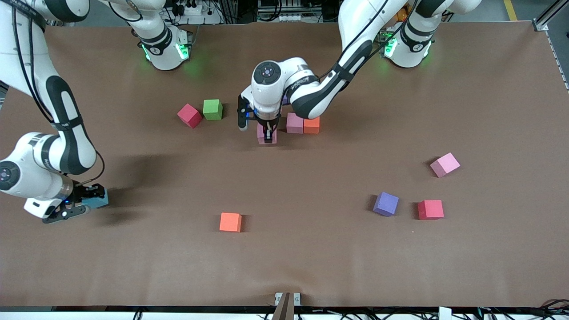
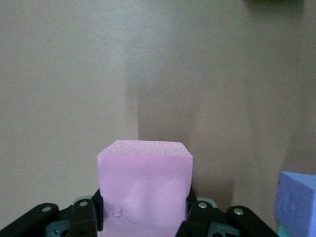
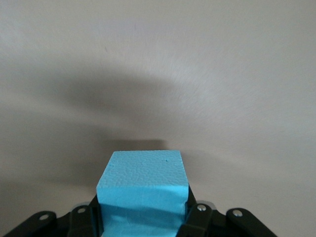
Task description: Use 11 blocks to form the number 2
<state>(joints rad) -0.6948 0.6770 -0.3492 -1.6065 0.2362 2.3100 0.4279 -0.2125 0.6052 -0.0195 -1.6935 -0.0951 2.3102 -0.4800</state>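
My left gripper [image 1: 267,134] is shut on a pink block [image 1: 262,132], held in the air over the table beside a row of a pink block [image 1: 294,123] and an orange block [image 1: 311,126]. In the left wrist view the pink block [image 2: 144,177] fills the gripper [image 2: 143,219], and a blue-violet cube [image 2: 296,201] shows at the edge. My right gripper [image 1: 90,198] is shut on a blue block [image 1: 98,201], low over the table at the right arm's end. The right wrist view shows this block [image 3: 143,190] in the gripper [image 3: 143,219].
Loose on the table are a red block [image 1: 190,115] beside a green cube [image 1: 212,109], an orange block [image 1: 230,222], a purple block [image 1: 386,204], a red block [image 1: 430,209] and a pink block [image 1: 444,164].
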